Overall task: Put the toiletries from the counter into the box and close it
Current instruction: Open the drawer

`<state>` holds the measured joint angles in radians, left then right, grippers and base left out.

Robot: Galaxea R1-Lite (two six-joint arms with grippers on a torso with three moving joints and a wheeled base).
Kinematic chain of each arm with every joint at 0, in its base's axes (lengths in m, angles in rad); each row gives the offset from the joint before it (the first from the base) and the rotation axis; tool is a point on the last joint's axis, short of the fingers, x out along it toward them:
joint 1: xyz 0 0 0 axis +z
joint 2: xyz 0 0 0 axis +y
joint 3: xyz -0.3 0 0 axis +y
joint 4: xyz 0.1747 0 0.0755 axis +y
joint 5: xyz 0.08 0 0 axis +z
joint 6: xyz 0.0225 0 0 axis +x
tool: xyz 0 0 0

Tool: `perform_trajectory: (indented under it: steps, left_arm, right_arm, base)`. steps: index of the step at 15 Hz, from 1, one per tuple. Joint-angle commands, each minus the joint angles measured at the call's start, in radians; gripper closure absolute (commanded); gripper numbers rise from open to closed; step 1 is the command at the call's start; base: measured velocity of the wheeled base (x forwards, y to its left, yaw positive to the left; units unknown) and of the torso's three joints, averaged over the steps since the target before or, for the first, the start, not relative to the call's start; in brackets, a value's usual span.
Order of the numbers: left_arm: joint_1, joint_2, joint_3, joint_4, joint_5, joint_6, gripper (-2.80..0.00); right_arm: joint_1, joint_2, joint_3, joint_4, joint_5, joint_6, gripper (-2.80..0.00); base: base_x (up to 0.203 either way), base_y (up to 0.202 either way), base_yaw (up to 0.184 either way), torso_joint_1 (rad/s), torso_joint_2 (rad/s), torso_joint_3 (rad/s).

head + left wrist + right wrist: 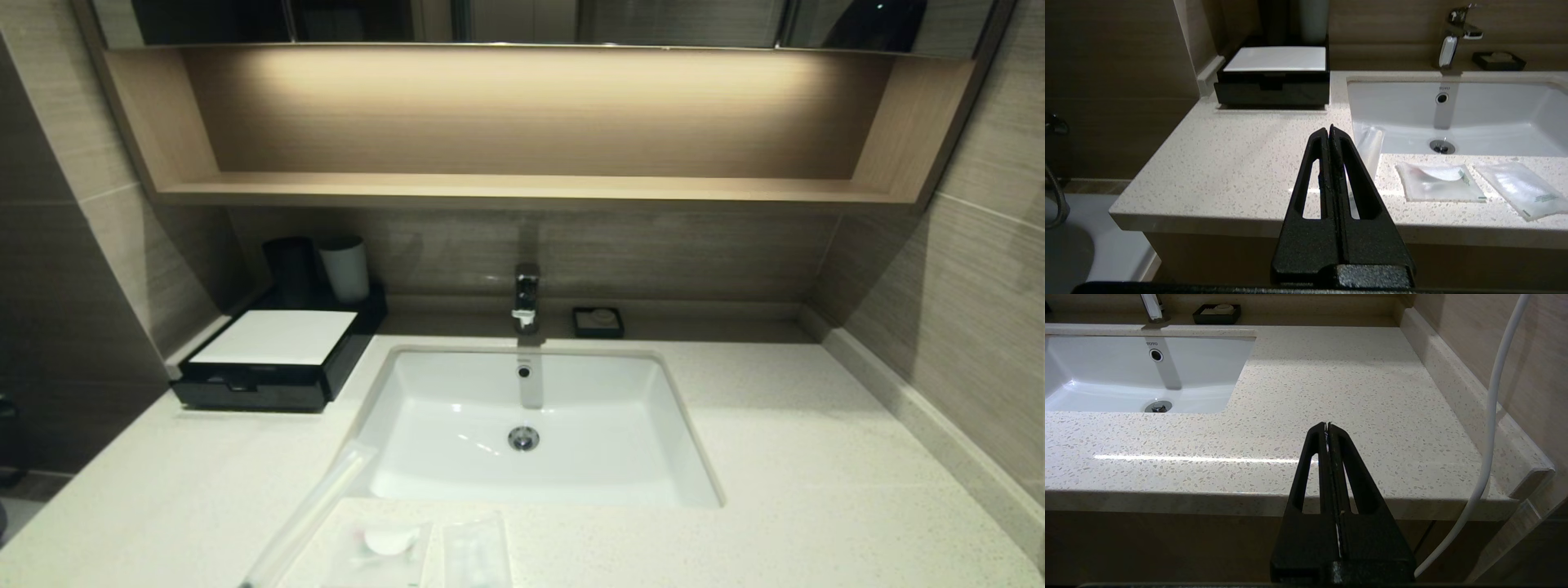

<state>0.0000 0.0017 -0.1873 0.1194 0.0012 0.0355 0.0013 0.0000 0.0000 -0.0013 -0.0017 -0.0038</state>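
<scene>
Three clear packets lie on the counter (816, 457) near its front edge. The long thin packet (314, 508) lies slanted by the sink's front left corner; it also shows in the left wrist view (1369, 147). The squarish packet with a white disc (384, 549) (1439, 181) lies beside the small rectangular packet (476, 555) (1519, 188). The black box (277, 363) (1274, 83) with a white top panel stands at the back left, its drawer closed. My left gripper (1329, 130) is shut and empty before the counter's front edge. My right gripper (1327, 425) is shut and empty, held off the counter's right front.
A white sink basin (531, 425) with a chrome tap (526, 298) is set in the middle. A small black dish (598, 322) sits behind it. A black cup (290, 269) and a white cup (345, 268) stand behind the box. A white cable (1488, 428) hangs at the right.
</scene>
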Motion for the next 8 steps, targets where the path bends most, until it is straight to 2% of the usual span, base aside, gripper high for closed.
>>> perform_trajectory:
  steps: [1, 2, 4, 6, 8]
  left_arm:
    - [0.000, 0.001, -0.090, 0.058, 0.004, 0.000, 0.00]
    - [0.000, 0.007, -0.132, 0.112, 0.009, 0.000, 0.00]
    - [-0.001, 0.072, -0.164, 0.134, 0.028, -0.001, 0.00]
    - [-0.001, 0.201, -0.192, 0.095, 0.063, -0.015, 0.00]
    - [-0.002, 0.295, -0.221, 0.010, 0.090, -0.028, 0.00]
  right_arm:
    - [0.000, 0.000, 0.002, 0.000, 0.000, -0.001, 0.00]
    - [0.000, 0.000, 0.002, 0.000, 0.000, -0.001, 0.00]
    - [0.000, 0.000, 0.002, 0.000, 0.000, -0.002, 0.00]
    - [0.000, 0.000, 0.002, 0.000, 0.000, -0.001, 0.00]
    - [0.000, 0.000, 0.002, 0.000, 0.000, -0.002, 0.00]
  base:
    - [0.000, 0.000, 0.000, 0.000, 0.00, 0.000]
    - [0.000, 0.000, 0.000, 0.000, 0.00, 0.000]
    - [0.000, 0.000, 0.000, 0.000, 0.00, 0.000]
    - [0.000, 0.000, 0.000, 0.000, 0.00, 0.000]
    - [0.000, 0.000, 0.000, 0.000, 0.00, 0.000]
